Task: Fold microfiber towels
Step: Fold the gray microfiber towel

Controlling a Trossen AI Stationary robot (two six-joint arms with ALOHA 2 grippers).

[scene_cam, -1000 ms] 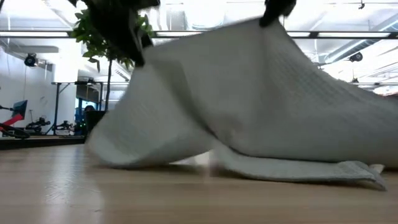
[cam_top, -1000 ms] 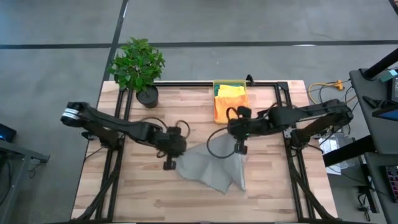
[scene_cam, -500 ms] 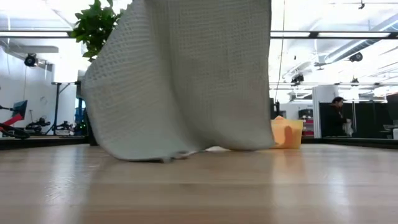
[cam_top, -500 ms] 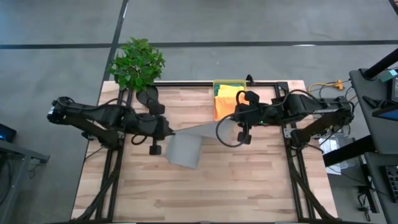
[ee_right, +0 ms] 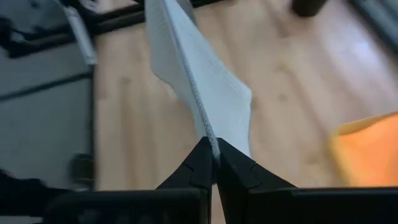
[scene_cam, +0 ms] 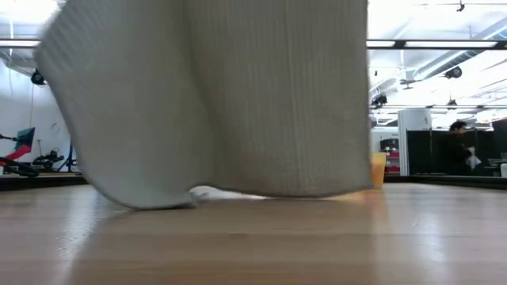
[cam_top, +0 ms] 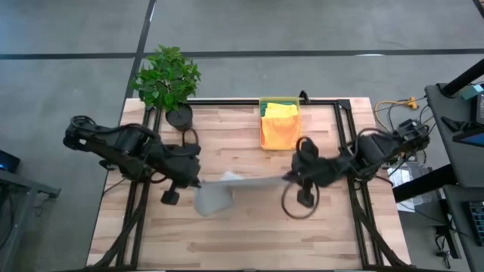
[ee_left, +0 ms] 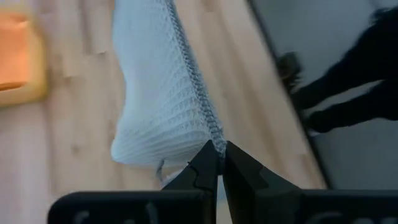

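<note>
Waffle-weave grey towel (scene_cam: 214, 95) hangs taut, corners clenched by left pincer (ee_left: 219, 155) and right pincer (ee_right: 213, 155).

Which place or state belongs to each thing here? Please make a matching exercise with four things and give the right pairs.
Things:
1. light grey towel
2. yellow bin
3. potted plant
4. left gripper

Places or states:
A. at the table's far left corner
B. stretched between both grippers, hanging down to the table
C. shut on the towel's hem
D. at the table's far edge, holding yellow and orange cloths

Pairs: 1-B, 2-D, 3-A, 4-C. The right gripper also pinches the towel's hem.
</note>
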